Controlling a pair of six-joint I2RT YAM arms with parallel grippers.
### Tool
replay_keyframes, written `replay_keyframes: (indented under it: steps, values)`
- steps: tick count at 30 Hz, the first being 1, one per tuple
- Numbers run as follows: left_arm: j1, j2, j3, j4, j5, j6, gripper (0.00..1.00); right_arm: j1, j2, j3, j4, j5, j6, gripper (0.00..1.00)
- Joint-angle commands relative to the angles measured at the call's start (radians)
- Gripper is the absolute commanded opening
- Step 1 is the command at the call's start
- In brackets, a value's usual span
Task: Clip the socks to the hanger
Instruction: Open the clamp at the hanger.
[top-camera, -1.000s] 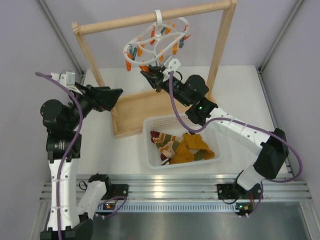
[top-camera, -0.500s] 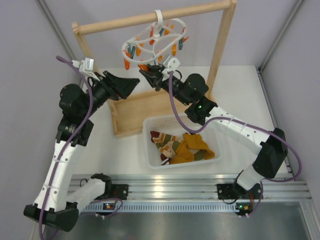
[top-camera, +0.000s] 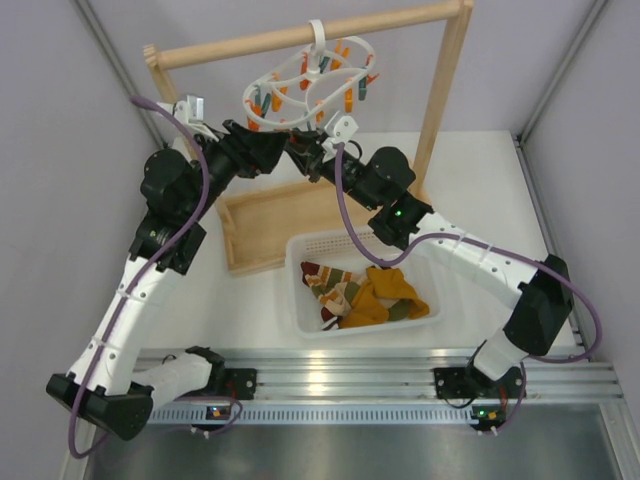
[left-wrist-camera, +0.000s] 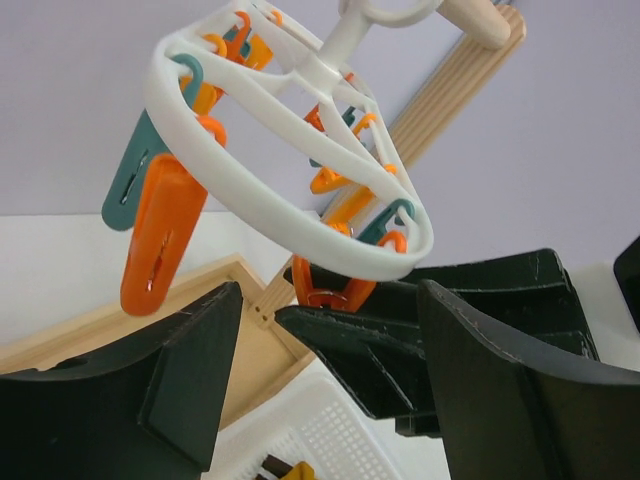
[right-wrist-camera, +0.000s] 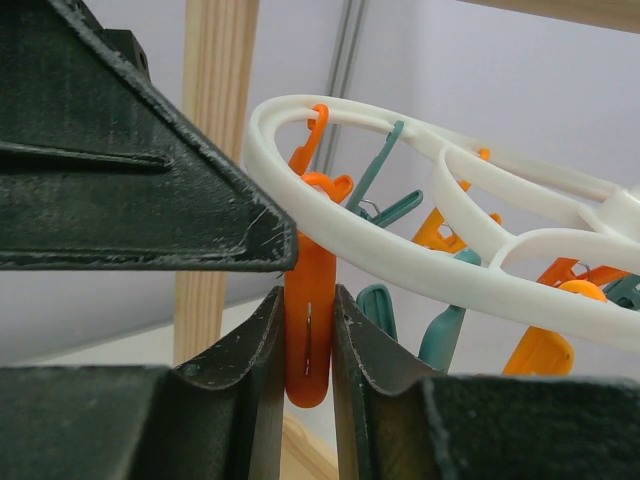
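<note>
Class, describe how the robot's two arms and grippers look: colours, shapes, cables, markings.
The left arm and right arm have white shells with black joints. The left gripper and right gripper each carry two black wedge-shaped fingers. A purple cable loops along each arm. A green light glows on the right arm.

Bright, even, diffuse light fills all 3 views. From above, the white counter (top-camera: 490, 180) carries only faint soft shadows beneath the arms (top-camera: 150, 290); the metal strip (top-camera: 400, 445) at the near edge gives a dull sheen. In the left wrist view the hanger (left-wrist-camera: 350, 258) is crisp against a pale backdrop, the left tool (left-wrist-camera: 325, 300) dark and slightly soft. In the right wrist view the orange peg (right-wrist-camera: 310, 270) is sharp, the right tool (right-wrist-camera: 308, 335) dark with its grain visible
</note>
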Motion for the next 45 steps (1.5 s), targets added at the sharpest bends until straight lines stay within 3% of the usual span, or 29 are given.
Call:
replay_keyframes:
  steps: [1,6,13,22,32,36,45]
  values:
    - [-0.004,0.023,0.064,0.073,-0.050,0.033,0.75,0.012,-0.009,0.031,0.042,-0.052,-0.004,0.00]
    - [-0.004,0.051,0.092,0.087,-0.005,0.043,0.64,0.012,-0.016,0.026,0.037,-0.052,0.008,0.00]
    - [-0.004,0.083,0.104,0.113,0.094,0.033,0.62,0.011,-0.019,0.023,0.034,-0.055,0.022,0.00]
    - [-0.004,0.073,0.083,0.087,0.051,0.076,0.62,0.005,-0.030,0.026,0.034,-0.049,0.037,0.00]
    - [-0.004,0.063,0.078,0.056,0.104,0.108,0.48,-0.001,-0.032,0.023,0.040,-0.070,0.057,0.00]
    - [-0.002,0.062,0.074,0.085,0.183,0.119,0.49,-0.006,-0.032,0.024,0.035,-0.089,0.069,0.00]
    - [-0.002,0.070,0.072,0.097,0.209,0.145,0.55,-0.015,-0.044,0.007,0.045,-0.099,0.075,0.00]
